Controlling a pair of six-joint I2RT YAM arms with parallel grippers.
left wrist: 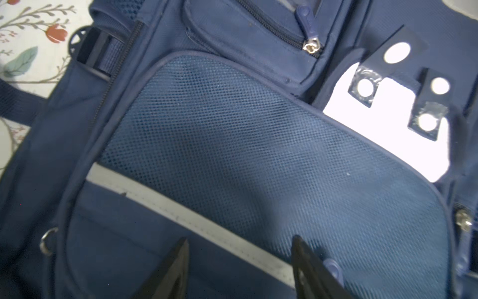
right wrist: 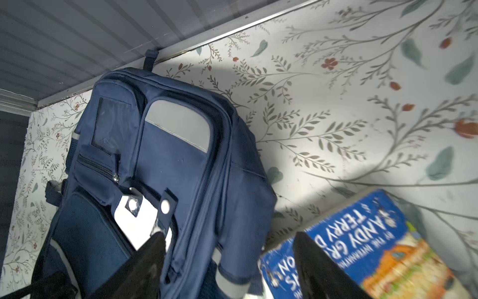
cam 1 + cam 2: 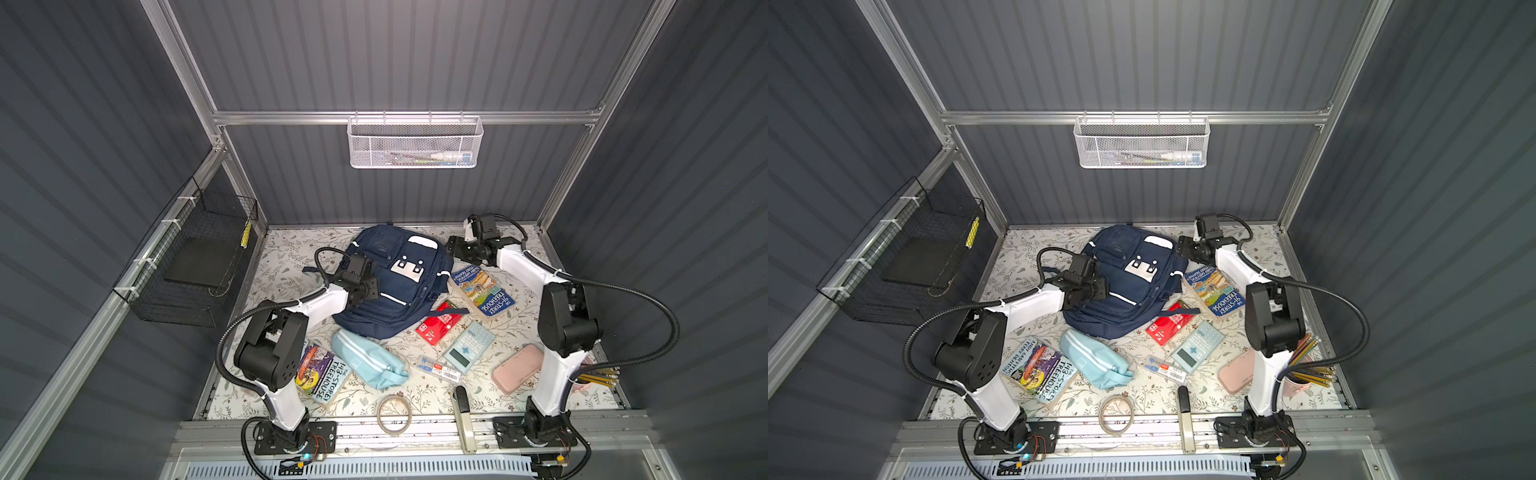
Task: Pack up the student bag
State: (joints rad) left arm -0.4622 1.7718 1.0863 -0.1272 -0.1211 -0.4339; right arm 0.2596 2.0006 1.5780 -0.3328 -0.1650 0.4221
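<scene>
The student bag (image 3: 405, 291) (image 3: 1133, 299), a navy backpack with white stripes and patches, lies face up at the back of the table. My left gripper (image 3: 374, 287) (image 1: 240, 239) hovers open over its left side. In the left wrist view a white stripe and the mesh front pocket (image 1: 245, 145) lie between the spread fingers. My right gripper (image 3: 452, 246) (image 2: 230, 235) stands open at the bag's upper right corner. In the right wrist view the bag's side edge (image 2: 232, 196) sits between its jaws, held by neither finger.
Right of the bag lie a blue book (image 3: 484, 293), a red packet (image 3: 440, 322), a calculator (image 3: 469, 347), a pen pack (image 3: 442, 370) and a pink pencil case (image 3: 517, 370). In front lie a light blue pouch (image 3: 368, 363), another book (image 3: 322, 374) and a tape roll (image 3: 395, 413).
</scene>
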